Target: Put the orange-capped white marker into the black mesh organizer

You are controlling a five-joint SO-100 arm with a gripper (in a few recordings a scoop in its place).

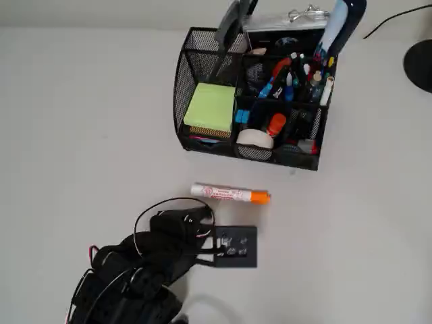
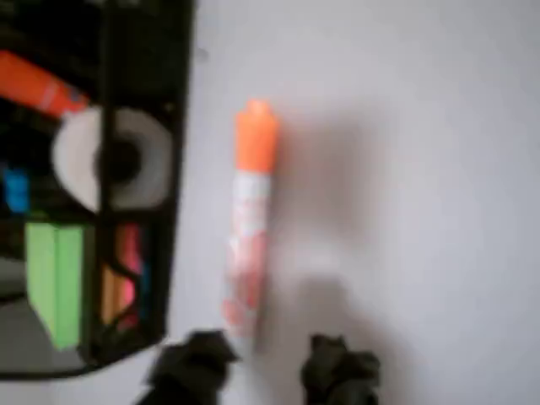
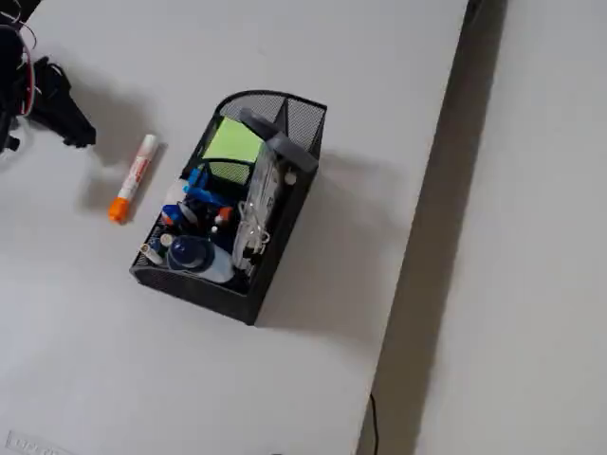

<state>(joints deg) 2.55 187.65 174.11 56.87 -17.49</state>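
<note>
Where marker [image 1: 230, 194] lies: flat, cap rightward overhead

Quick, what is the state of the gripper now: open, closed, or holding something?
Gripper: open, holding nothing; its fingers stand apart near the white end of the orange-capped white marker.

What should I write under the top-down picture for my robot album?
The marker lies flat on the white table between the organizer and the robot's gripper, not yet picked up.
</note>
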